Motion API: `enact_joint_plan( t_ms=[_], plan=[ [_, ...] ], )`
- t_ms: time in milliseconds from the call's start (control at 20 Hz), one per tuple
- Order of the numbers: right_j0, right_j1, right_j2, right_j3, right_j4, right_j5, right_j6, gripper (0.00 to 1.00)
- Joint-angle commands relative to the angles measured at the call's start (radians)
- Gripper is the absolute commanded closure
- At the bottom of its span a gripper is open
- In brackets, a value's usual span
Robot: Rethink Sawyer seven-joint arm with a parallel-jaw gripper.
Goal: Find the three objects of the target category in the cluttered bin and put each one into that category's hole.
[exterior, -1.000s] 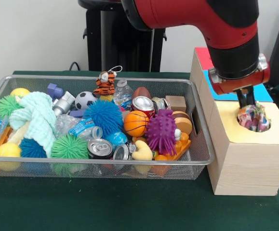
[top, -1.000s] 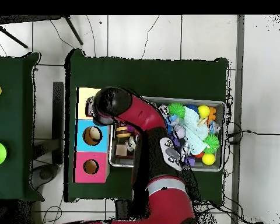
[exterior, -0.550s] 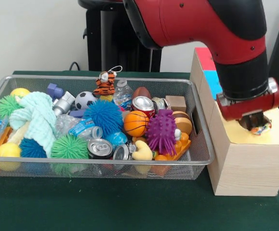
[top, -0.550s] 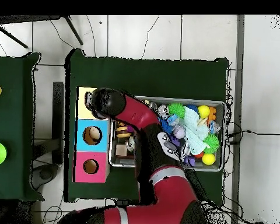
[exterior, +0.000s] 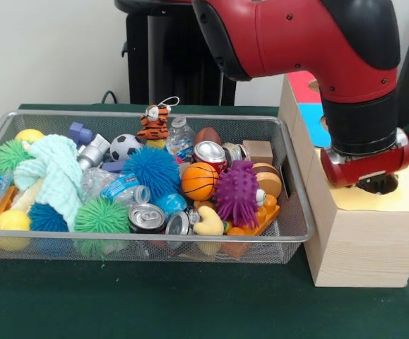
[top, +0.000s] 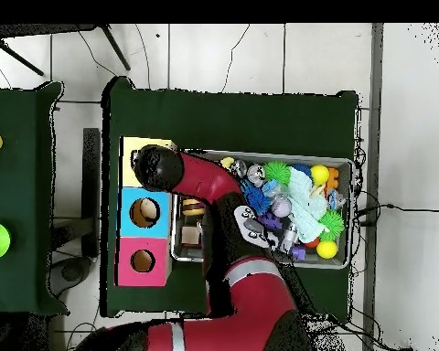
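Pincer (exterior: 377,185) lowered onto the yellow-topped box (exterior: 359,244), sunk into the hole beneath it, which the wrist covers in both views. Whether it is open, or grips a cloth piece, cannot be told; no cloth shows. The cluttered bin (exterior: 289,239) lies beside it. Risk: cloth snagging on the fingers and lifting back out on withdrawal.

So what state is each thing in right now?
Gripper: down over the yellow box's hole, fingers hidden.
Yellow box: upright, hole covered by the arm.
Blue box: hole open.
Red box: hole open.
Bin: full of clutter.
Front can: lying on its side.
Mint cloth: crumpled in bin.
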Motion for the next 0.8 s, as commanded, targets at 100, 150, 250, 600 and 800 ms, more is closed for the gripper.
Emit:
enact_joint_plan(
  t_ms=[100, 150, 250, 600, 800],
  plan=[
    [0.033, -0.006, -0.092, 0.096, 0.041, 0.037, 0.316, 1.0],
    [0.027, -0.016, -0.087, 0.109, 0.046, 0.044, 0.308, 1.0],
    [0.021, -0.033, -0.086, 0.124, 0.046, 0.055, 0.288, 1.0],
    [0.065, -0.101, -0.218, 0.089, 0.028, 0.205, 0.309, 1.0],
    [0.077, -0.11, -0.274, 0.03, -0.012, 0.215, 0.263, 1.0]
  ],
)
